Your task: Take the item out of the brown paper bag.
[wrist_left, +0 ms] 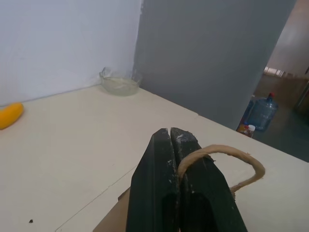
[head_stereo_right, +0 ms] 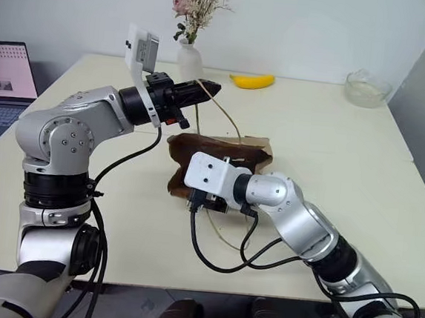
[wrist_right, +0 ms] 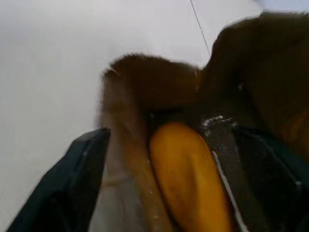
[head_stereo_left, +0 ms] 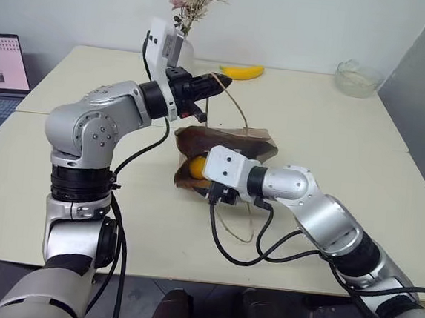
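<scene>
The brown paper bag (head_stereo_left: 236, 141) stands crumpled at the middle of the table, its mouth open upward. Raised above the bag, my left gripper (head_stereo_left: 217, 83) is shut on one tan cord handle (wrist_left: 232, 152), and the cord runs down from it to the bag. The item (wrist_right: 188, 174) (head_stereo_left: 195, 166), smooth and orange-yellow, sits just inside the bag's mouth and peeks out beside my right wrist. My right gripper (wrist_right: 171, 130) is open at the mouth, with one finger on either side of the item; I cannot tell whether they touch it.
A yellow banana (head_stereo_left: 242, 71) lies at the back of the table, next to a white vase (head_stereo_left: 186, 51) of dried flowers. A glass bowl (head_stereo_left: 359, 76) stands at the back right corner. A laptop (head_stereo_left: 0, 73) sits off to the far left.
</scene>
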You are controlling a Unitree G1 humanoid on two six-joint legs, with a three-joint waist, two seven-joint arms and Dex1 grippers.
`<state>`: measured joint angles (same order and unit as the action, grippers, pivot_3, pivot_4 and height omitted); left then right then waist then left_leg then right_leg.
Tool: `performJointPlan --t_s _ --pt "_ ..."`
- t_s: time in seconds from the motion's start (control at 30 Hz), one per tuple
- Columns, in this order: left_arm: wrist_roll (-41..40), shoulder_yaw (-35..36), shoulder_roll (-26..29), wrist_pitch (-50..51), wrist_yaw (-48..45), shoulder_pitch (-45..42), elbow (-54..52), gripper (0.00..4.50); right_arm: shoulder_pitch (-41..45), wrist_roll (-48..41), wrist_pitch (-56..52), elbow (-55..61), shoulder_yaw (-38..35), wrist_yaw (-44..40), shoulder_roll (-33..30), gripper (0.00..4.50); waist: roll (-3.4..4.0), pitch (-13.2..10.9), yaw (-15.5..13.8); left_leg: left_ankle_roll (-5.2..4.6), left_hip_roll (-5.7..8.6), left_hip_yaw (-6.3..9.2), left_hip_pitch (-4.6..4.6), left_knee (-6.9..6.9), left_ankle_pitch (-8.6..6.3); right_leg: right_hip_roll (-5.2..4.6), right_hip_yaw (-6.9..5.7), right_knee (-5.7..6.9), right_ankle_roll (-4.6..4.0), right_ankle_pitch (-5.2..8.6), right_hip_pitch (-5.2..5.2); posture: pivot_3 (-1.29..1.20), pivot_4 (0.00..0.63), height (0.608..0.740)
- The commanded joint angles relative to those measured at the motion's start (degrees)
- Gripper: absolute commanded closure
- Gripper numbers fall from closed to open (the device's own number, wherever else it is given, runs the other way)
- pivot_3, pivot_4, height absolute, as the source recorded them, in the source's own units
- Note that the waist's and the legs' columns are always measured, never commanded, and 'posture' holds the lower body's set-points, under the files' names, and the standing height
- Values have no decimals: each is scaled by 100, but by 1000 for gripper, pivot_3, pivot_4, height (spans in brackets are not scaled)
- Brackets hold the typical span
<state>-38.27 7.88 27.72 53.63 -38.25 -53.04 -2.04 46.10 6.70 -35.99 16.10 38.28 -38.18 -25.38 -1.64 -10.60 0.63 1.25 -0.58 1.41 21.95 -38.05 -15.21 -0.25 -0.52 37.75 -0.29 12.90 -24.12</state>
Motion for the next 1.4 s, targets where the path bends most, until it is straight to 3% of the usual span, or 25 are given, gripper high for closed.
performJointPlan --t_s 0.03,0.27,0.4,0.7,0.77,0.87,0.93,1.2,1.4 --pt "-99 106 73 -62 -67 -31 -112 4500 204 639 641 -395 206 -21 -86 33 0 0 -1 0 0 0 0 0 0 0 0 -1 0 0 1 0 150 740" --pt "-145 120 81 -34 -64 19 -182 4500 424 1012 859 -999 122 -155 466 33 0 0 91 0 -10 2 0 3 0 1 1 4 -1 0 -3 0 150 740" --pt "-162 124 82 -45 -56 45 -187 4500 588 1476 1227 -1400 411 -432 363 33 0 -1 99 0 -8 3 -1 3 0 1 0 7 -1 0 -4 0 150 740" --pt "-148 107 103 -102 -27 60 -159 4500 958 2250 1956 -2950 616 -328 908 33 0 -1 106 0 -10 1 -2 6 0 1 3 6 -2 -1 -5 0 150 740" --pt "-132 105 120 -113 -24 74 -163 4500 928 2276 1998 -3025 527 -343 984 406 0 -1 106 1 -9 1 -2 6 0 0 3 7 -2 -1 -5 0 150 740" --pt "-72 92 189 -165 -47 112 -139 4500 852 2225 2024 -2861 400 -487 975 1377 0 -1 106 1 -9 0 -2 6 0 -1 4 7 -2 -1 -5 0 150 740" --pt "-27 70 227 -220 -55 130 -118 4500 818 2153 2037 -2643 295 -632 919 1715 1 -1 106 1 -8 1 -2 6 0 -1 3 7 -2 -1 -5 0 150 740" --pt "179 50 235 -344 82 68 86 4500 593 1500 2005 -1464 -351 -1513 563 1716 1 -1 103 0 -8 2 -1 6 0 -1 0 6 -1 -1 -5 0 150 740" --pt "361 -25 162 -474 181 55 226 4500 349 93 1692 -704 -1171 -2413 320 1716 1 -1 101 0 -8 2 -2 6 0 -1 -1 5 -1 -1 -3 0 150 740"
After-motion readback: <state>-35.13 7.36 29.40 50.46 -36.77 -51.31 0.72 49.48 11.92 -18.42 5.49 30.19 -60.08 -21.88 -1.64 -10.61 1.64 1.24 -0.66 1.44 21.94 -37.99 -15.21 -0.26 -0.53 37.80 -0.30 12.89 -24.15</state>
